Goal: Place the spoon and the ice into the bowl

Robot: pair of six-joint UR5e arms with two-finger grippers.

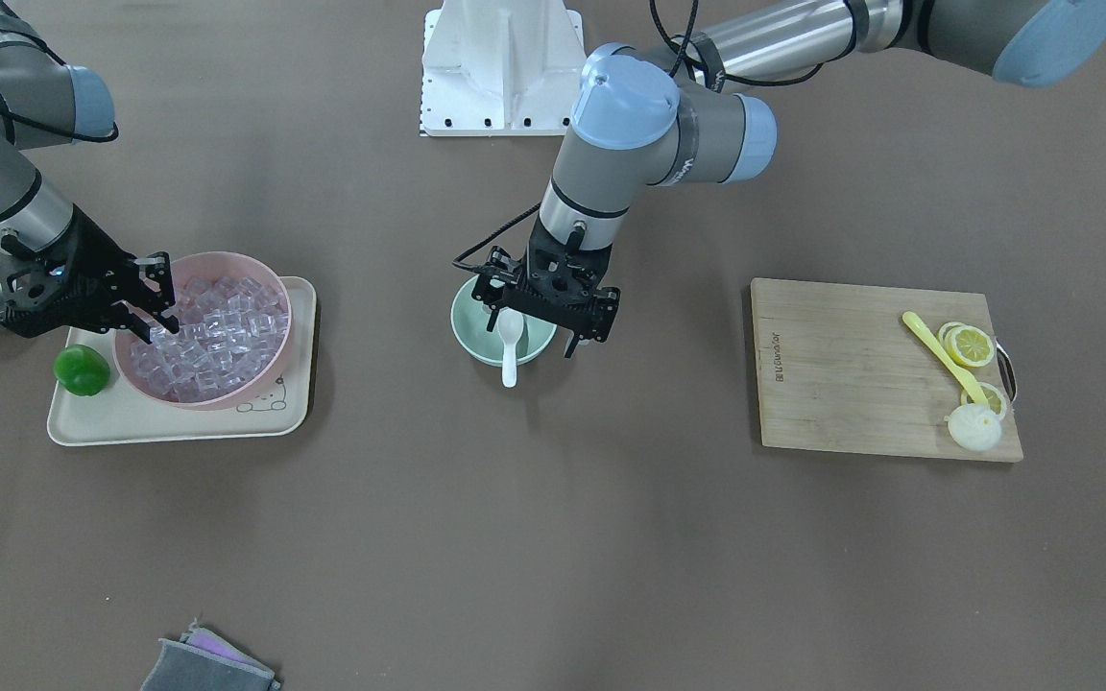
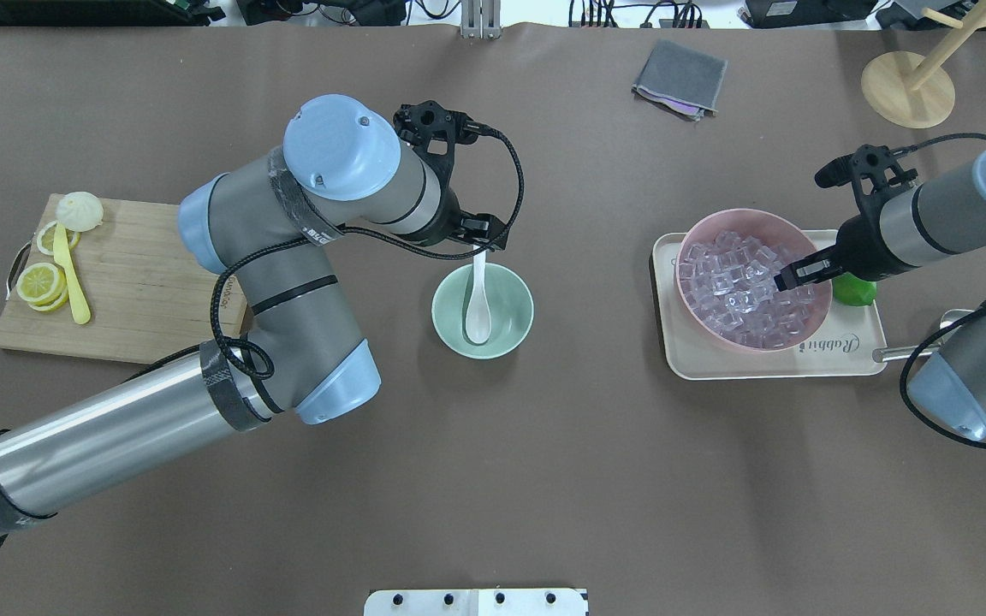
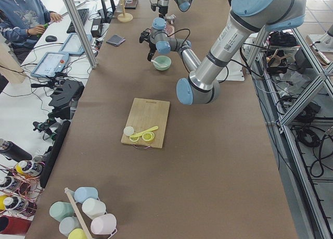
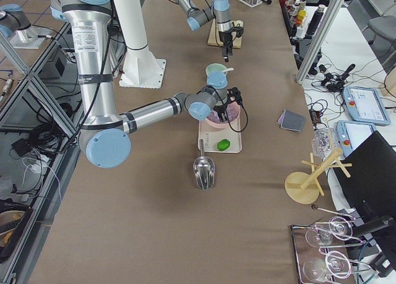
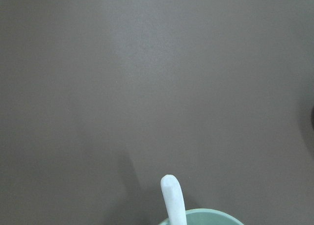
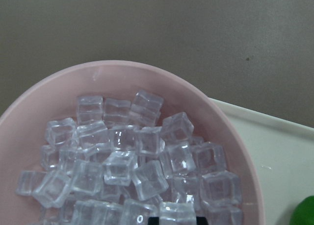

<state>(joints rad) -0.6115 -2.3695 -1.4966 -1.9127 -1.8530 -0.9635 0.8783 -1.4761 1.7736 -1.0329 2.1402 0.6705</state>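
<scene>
the spoon (image 2: 478, 308) lies in the bowl (image 2: 512, 336) below the left gripper (image 1: 534, 334), its jaws let go, and the ice (image 2: 733, 291) sits well off on the bowl's right-arm side, just under the right gripper (image 2: 786, 280), whose jaws are closed on a cube.

On the desk (image 2: 544, 479), at its left, we see a wooden board (image 2: 142, 291). Lemon slices (image 2: 39, 282) lie at its left end with a yellow utensil (image 2: 71, 274) laid along them, touching. A white bun (image 2: 80, 210) sits at the board's far left corner. At the right we find a cream tray (image 2: 758, 364) holding a pink bowl (image 6: 54, 100), with a green fruit (image 2: 854, 291) just beside the bowl's right side. A steel scoop (image 4: 204, 171) lies right of the tray, its handle pointing at it. At the far edge we see a folded grey cloth (image 2: 680, 79). A wooden stand (image 2: 908, 90) is in the far right corner.
</scene>
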